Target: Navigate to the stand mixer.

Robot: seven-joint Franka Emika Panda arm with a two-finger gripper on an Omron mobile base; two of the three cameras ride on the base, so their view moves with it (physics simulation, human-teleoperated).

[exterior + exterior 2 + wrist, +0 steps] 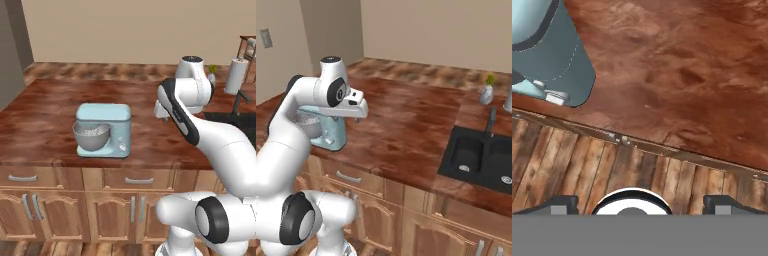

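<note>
A long reddish-brown wooden countertop runs across the scene, with wooden cabinet doors and drawers under its front edge. Everything else is placed here against the stand mixer, which stands on the countertop close to that front edge, pale blue, with a boxy rounded head over a shiny steel bowl and a flat blue base. In the right base view the mixer is partly hidden behind the robot's white arm.

Well to the right of the mixer, a black double sink is set into the countertop, with a dark faucet behind it. Farther right and back from the mixer stands a white paper towel roll on its holder. Near that, a small pale vase with a yellow-green sprig sits at the back of the countertop.

The gripper hangs over the countertop to the right of the mixer, apart from it. In the hand view its two dark fingertips sit wide apart at the bottom with nothing between them; the mixer's blue body lies at the upper left there, over the counter edge and the plank floor.
</note>
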